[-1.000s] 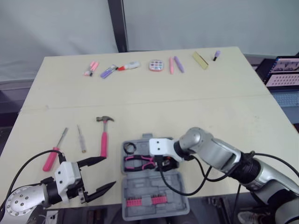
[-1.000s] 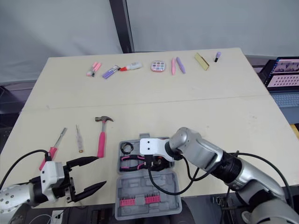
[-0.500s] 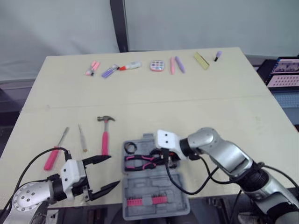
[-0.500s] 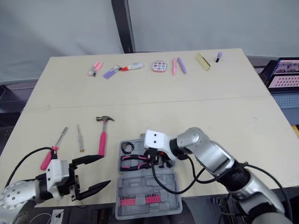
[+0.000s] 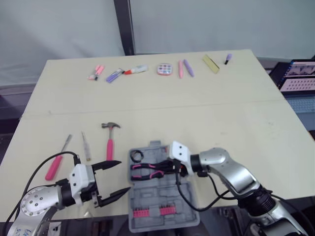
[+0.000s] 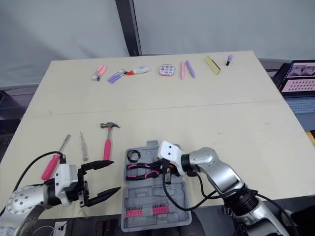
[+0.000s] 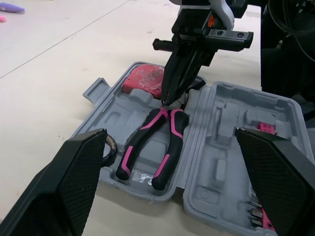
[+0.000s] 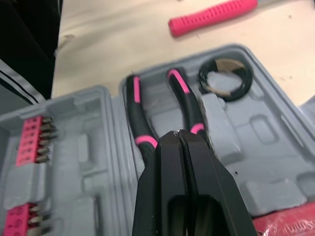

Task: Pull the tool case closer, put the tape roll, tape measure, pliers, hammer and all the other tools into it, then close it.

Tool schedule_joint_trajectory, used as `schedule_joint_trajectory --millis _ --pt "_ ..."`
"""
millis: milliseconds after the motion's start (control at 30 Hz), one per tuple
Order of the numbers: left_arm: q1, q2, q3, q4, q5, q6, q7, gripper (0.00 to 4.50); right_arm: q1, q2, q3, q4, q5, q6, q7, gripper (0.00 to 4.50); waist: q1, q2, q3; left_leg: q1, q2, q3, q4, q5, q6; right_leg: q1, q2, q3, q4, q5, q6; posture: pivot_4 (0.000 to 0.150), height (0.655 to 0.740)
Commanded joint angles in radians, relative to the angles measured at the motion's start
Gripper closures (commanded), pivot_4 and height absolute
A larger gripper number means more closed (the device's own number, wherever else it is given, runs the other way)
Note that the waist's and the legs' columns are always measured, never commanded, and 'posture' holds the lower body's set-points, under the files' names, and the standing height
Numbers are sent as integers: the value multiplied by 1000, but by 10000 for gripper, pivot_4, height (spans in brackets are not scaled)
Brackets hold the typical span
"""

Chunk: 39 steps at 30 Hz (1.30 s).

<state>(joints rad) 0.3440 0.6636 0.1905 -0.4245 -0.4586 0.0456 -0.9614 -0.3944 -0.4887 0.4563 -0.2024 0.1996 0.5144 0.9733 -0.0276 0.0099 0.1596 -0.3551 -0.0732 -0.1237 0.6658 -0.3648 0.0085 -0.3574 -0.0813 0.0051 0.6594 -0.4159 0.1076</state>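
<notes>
The grey tool case lies open near the table's front edge. Pink-and-black pliers lie in its far half beside a black tape roll and a red tape measure. My right gripper is shut, its tips right over the pliers' head with nothing between them. To the left of the case my left gripper hangs wide open and empty. The pink-handled hammer, a small screwdriver and a pink screwdriver lie on the table to the left.
Several pens, markers and small items line the table's far edge. A row of pink bits sits in the case's near half. A laptop stands off the table's right side.
My right gripper has shut and edged slightly to the right, its tips over the pliers' head in the case. My left gripper has shifted right toward the case, still open.
</notes>
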Motion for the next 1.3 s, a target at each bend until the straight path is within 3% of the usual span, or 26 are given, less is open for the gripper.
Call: schedule_joint_trajectory --millis 33,1300 --pt "3 9 -1 -18 7 0 -2 0 2 18 11 0 2 -33 18 44459 0 0 0 0 0 0 0 0 0 0 0 0 0 0 0 1500 7400" --pt "23 27 18 -91 2 62 9 0 81 33 82 202 -150 -159 -9 44459 0 -3 -4 2 0 -1 -1 0 0 2 0 0 0 0 0 1500 7400"
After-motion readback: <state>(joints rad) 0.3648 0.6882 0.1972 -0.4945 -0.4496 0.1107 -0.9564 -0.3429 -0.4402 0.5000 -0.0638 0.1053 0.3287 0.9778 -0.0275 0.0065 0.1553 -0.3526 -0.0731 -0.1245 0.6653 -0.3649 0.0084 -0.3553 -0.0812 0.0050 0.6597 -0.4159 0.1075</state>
